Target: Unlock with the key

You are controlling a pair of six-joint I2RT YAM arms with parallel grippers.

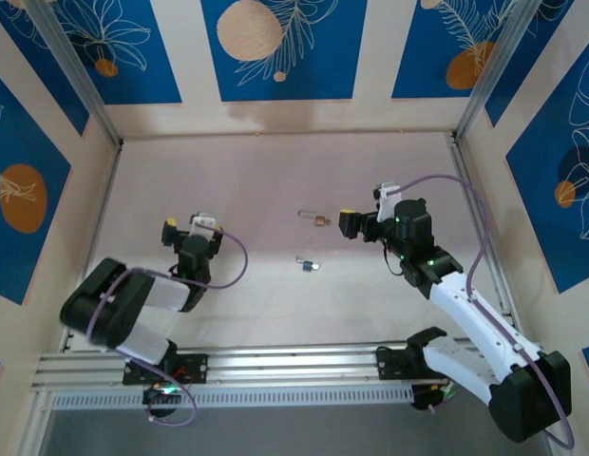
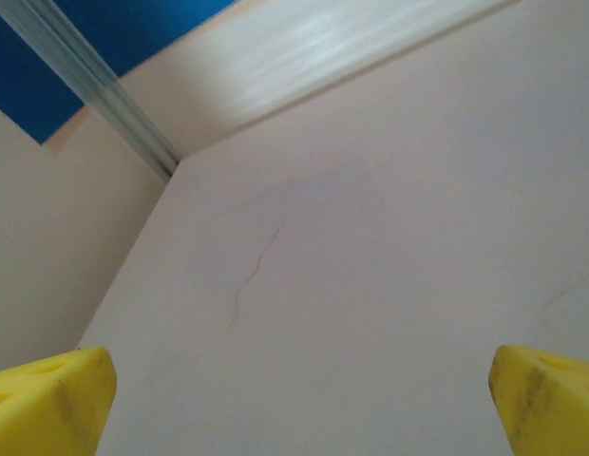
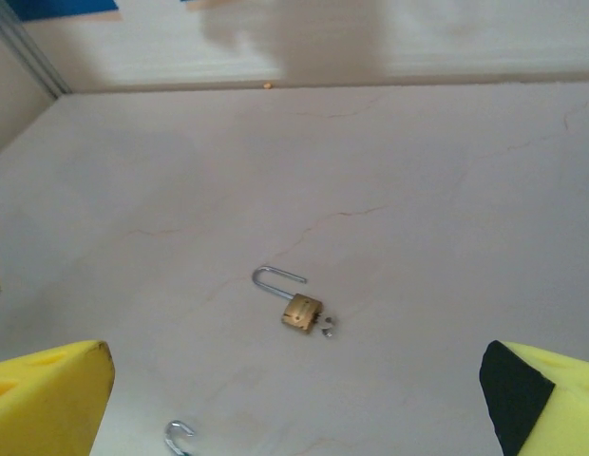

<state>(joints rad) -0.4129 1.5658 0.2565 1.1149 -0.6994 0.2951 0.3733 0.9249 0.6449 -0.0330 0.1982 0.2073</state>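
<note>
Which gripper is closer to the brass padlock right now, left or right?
Right. The right gripper is just to the right of the brass padlock, jaws open toward it. The left gripper is well off to the padlock's left, also open.

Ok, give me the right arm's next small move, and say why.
Probably lift the right gripper back, away from the brass padlock. Its shackle looks swung open, the key sits in its base, and the gripper's jaws are open and empty, so the unlocking seems done.
</note>
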